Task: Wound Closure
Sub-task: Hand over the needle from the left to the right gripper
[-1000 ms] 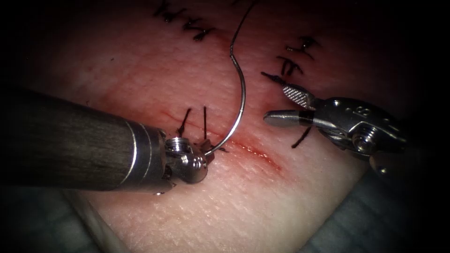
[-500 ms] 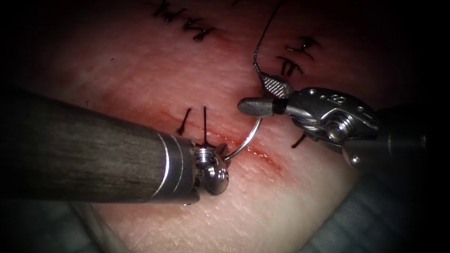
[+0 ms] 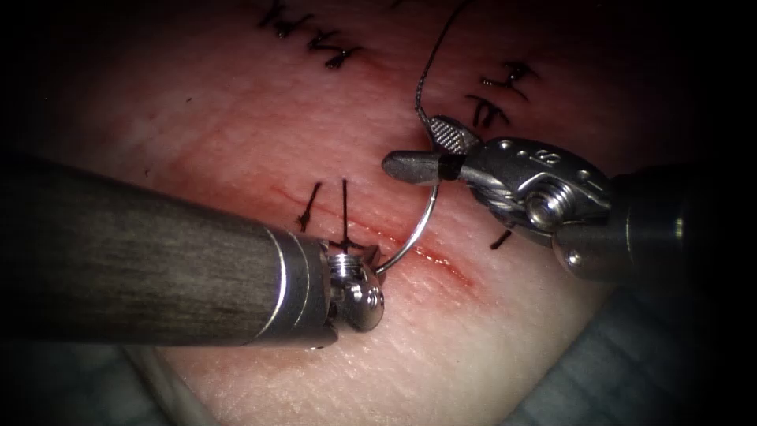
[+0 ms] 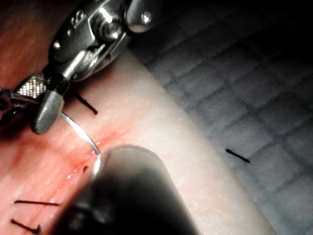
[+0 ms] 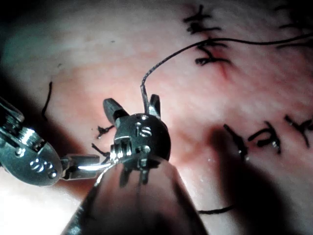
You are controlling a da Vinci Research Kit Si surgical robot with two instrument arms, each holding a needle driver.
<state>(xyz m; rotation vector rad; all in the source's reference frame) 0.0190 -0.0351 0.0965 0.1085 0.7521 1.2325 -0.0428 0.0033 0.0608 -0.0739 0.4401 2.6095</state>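
Endoscope view. Tissue: pale pork belly bearing a short cut wet with red fluid; dark cut ends of thread stand beside the cut and further up. Left tool: jaws closed on one end of the needle, just at the cut's left end. Needle: arcs up and right over the tissue, clear of it along its visible length. Right tool: jaws parted, set either side of the needle's upper end; whether they touch it cannot be told. Thread: runs from that end up out of frame.

Left wrist view. Left tool's shaft covers its own jaws; needle emerges beside it. Right tool: jaws apart around the needle's far end. Tissue edge borders a dark gridded mat.

Right wrist view. Right tool: two jaws spread, thread rising between them. Left tool grips the needle.
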